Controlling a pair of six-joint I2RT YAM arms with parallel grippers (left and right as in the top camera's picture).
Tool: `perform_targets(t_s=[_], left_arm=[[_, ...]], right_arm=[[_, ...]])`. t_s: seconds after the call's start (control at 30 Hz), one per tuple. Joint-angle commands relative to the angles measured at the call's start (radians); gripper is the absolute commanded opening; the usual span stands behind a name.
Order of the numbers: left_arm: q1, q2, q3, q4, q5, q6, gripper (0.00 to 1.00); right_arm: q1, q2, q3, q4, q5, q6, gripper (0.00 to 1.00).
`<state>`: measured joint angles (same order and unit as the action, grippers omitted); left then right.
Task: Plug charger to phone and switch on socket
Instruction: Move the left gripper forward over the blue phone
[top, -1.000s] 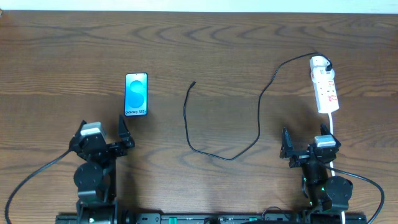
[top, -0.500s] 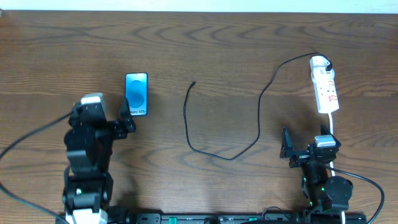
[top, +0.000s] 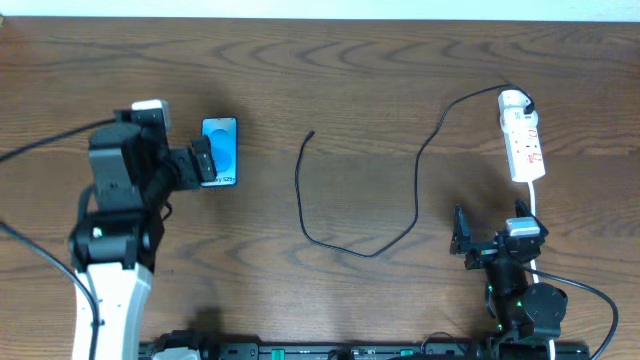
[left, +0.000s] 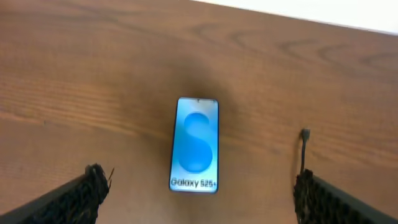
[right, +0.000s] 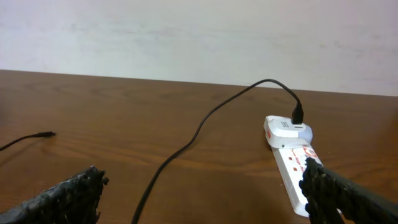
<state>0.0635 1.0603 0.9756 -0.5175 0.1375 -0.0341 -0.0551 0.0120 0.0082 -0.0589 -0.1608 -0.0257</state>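
The phone (top: 220, 145) lies face up on the left of the table, its blue screen lit. My left gripper (top: 178, 158) hovers over its near left side, open. In the left wrist view the phone (left: 196, 144) lies ahead, centred between the wide-apart fingers of the left gripper (left: 199, 190), untouched. The charger (top: 330, 240) loops across the middle, its free plug tip (top: 311, 133) right of the phone and its other end plugged into the socket (top: 523, 140) at the far right. My right gripper (top: 490, 235) stands open just in front of the socket (right: 289, 152), holding nothing.
The table is dark brown wood (top: 350, 70) with a white wall behind its far edge (right: 186, 37). The socket's white lead (top: 535, 200) runs down beside my right arm. The charger's tip (left: 305, 133) lies on the table well right of the phone.
My left arm has risen and moved a little forward from just in front of the phone to over its near left side. Its jaws stay open. The right arm, charger and socket have not moved.
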Motion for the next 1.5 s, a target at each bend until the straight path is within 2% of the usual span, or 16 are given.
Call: perform_targets(t_s=[0.0, 0.2, 0.4, 0.8, 1.3, 1.47], left_arm=[[-0.003, 0.053, 0.093, -0.049, 0.013, -0.012, 0.98], [-0.003, 0.127, 0.174, -0.112, 0.018, -0.012, 0.98], [-0.003, 0.212, 0.256, -0.157, 0.092, -0.008, 0.98], [-0.003, 0.52, 0.591, -0.386, 0.18, 0.038, 0.98], [-0.003, 0.654, 0.588, -0.327, 0.164, 0.018, 0.98], [-0.01, 0.733, 0.588, -0.333, 0.065, -0.031, 0.98]], right_arm=[[-0.003, -0.006, -0.003, -0.002, -0.003, 0.013, 0.99], [-0.003, -0.006, -0.003, -0.002, -0.003, 0.013, 0.99], [-0.003, -0.006, -0.003, -0.002, -0.003, 0.013, 0.99], [-0.003, -0.006, -0.003, -0.002, -0.003, 0.013, 0.99], [-0.003, -0.005, -0.003, -0.002, -0.003, 0.013, 0.99], [-0.003, -0.005, -0.003, -0.002, -0.003, 0.013, 0.99]])
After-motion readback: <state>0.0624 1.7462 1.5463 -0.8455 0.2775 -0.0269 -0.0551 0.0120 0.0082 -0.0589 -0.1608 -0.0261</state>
